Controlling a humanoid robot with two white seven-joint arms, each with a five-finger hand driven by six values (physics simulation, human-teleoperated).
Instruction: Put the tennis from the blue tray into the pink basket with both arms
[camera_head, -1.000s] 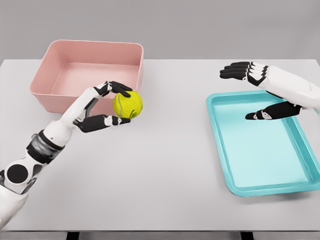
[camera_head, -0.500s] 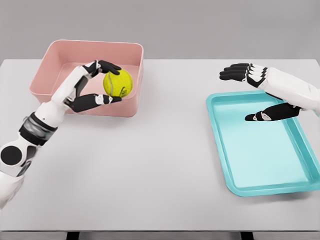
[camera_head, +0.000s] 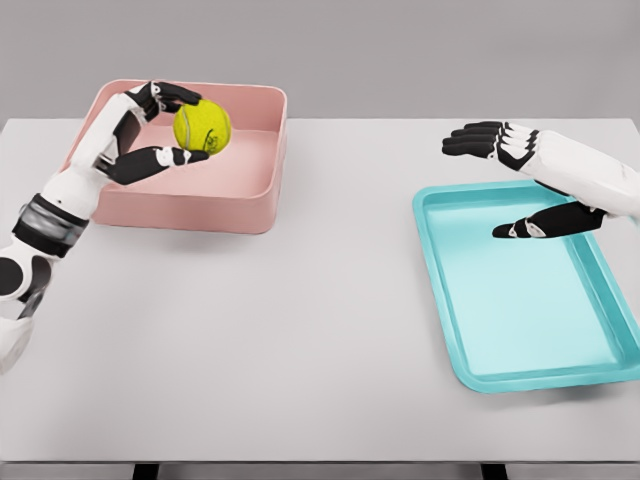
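Grey table (camera_head: 320, 330): left hand (camera_head: 150, 125) fingers around round tennis ball (camera_head: 202, 127) above pink basket (camera_head: 250, 205); right hand (camera_head: 525, 180) spread, empty.

The ball (camera_head: 202, 127) looks fuzzy and matt, a yellow-green felt with a pale seam curving across it. The basket (camera_head: 255, 190) reads as smooth pink plastic with a soft, low sheen — its walls take the light evenly. The tray (camera_head: 440, 300) is smooth turquoise plastic, a little glossier, with a bright line along its raised rim. The table (camera_head: 300, 340) is a flat, matt, pale grey surface without grain. Both arms have smooth white shells like hard plastic, and the fingers (camera_head: 480, 140) are darker, black and satin — almost rubbery in look.
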